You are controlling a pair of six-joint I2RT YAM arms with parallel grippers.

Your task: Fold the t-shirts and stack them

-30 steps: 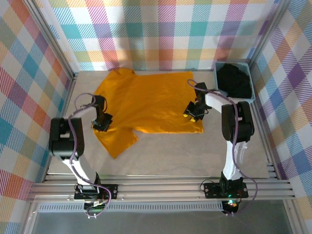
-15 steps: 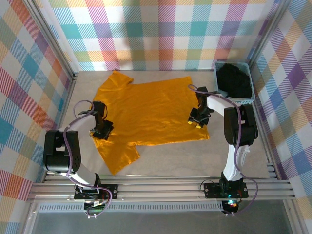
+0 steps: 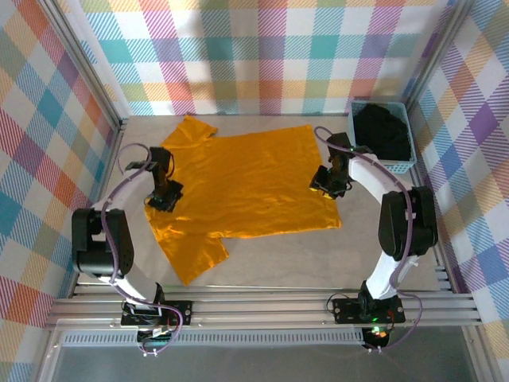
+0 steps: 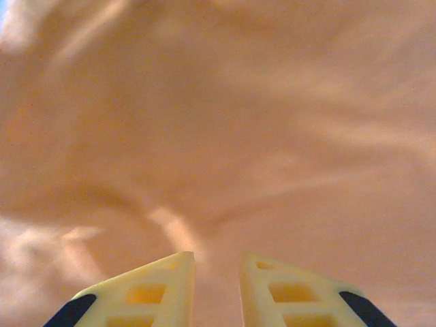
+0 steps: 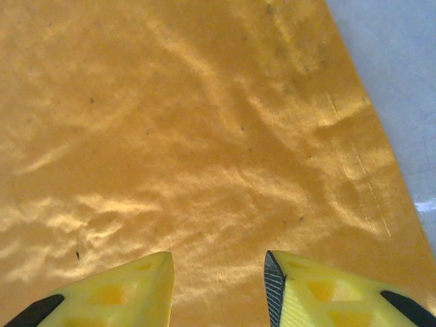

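Shiny orange-yellow t-shirt (image 3: 246,183) spread flat, rippled, at counter (image 3: 318,255) centre, left fingers (image 4: 216,259) narrowly apart at its 9 o'clock, right fingers (image 5: 218,257) wider apart at 3 o'clock, black garment (image 3: 383,131) bunched in lattice basket (image 3: 395,165) at 2 o'clock

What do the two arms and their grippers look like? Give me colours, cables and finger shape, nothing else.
The left arm and right arm match: white links between chunky black joint housings, black base plates, and a purplish-grey cable looping along each. The left gripper and right gripper have pale yellow wedge-shaped fingers with lattice cut-outs and black patches farther back.
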